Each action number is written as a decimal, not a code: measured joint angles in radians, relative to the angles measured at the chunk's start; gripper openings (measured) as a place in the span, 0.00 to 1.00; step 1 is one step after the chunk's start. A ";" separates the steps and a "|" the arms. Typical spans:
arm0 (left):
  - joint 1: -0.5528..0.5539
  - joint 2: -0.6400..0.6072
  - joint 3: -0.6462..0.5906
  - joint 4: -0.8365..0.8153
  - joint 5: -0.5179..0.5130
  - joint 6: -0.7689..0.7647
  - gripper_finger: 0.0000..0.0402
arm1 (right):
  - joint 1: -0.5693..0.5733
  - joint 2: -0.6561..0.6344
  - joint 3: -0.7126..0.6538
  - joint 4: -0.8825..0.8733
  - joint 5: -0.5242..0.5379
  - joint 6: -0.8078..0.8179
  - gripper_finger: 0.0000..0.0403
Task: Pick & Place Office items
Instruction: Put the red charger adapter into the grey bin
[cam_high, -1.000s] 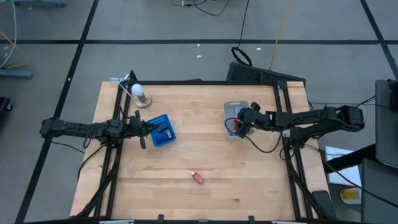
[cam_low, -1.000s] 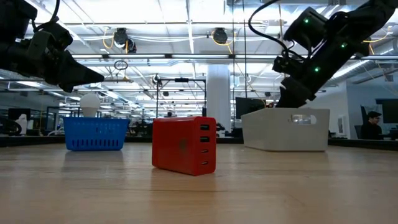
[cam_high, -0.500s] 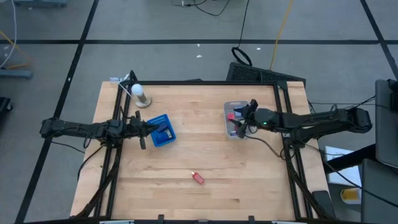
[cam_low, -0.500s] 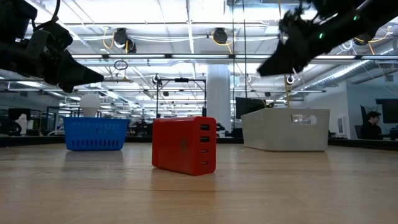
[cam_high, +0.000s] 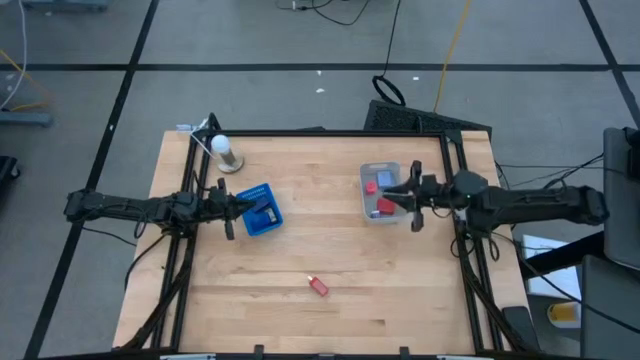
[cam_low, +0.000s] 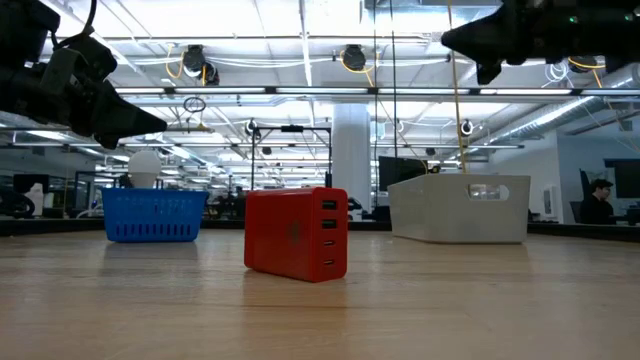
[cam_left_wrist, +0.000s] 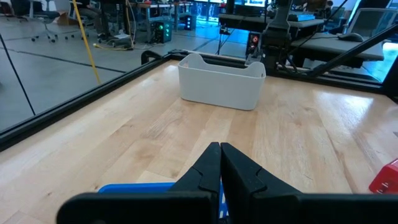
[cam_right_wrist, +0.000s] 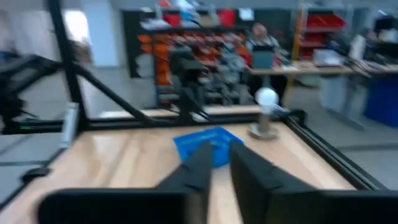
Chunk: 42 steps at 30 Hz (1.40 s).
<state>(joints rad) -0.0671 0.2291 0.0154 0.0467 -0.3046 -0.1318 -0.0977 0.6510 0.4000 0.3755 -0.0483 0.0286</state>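
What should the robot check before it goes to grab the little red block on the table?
1. Red block lies alone on the bare table, nothing crowding it: ok.
2. Right gripper is up out of the clear bin: ok.
3. Right gripper carries nothing: ok, none shows between its fingers in its wrist view.
4. Right fingers wide enough to grab: not ok, only a narrow gap.
5. Left gripper waits shut over the blue basket, away from the block: ok.

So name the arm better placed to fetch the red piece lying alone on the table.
Probably the right. The red piece lies between both arms; the right gripper hovers empty above the clear bin, the left gripper is shut over the blue tray.
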 joint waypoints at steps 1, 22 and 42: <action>0.000 0.000 0.000 0.000 0.000 0.001 0.02 | 0.000 -0.008 -0.023 0.037 -0.008 0.005 0.05; 0.000 0.000 0.000 0.000 0.000 0.019 0.02 | 0.001 -0.093 -0.367 0.435 -0.008 0.085 0.01; 0.000 0.000 0.000 0.006 -0.001 0.004 0.02 | 0.028 -0.055 -0.362 0.428 0.008 0.117 0.01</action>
<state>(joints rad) -0.0669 0.2288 0.0151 0.0527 -0.3054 -0.1277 -0.0697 0.5963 0.0383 0.8037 -0.0399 0.1454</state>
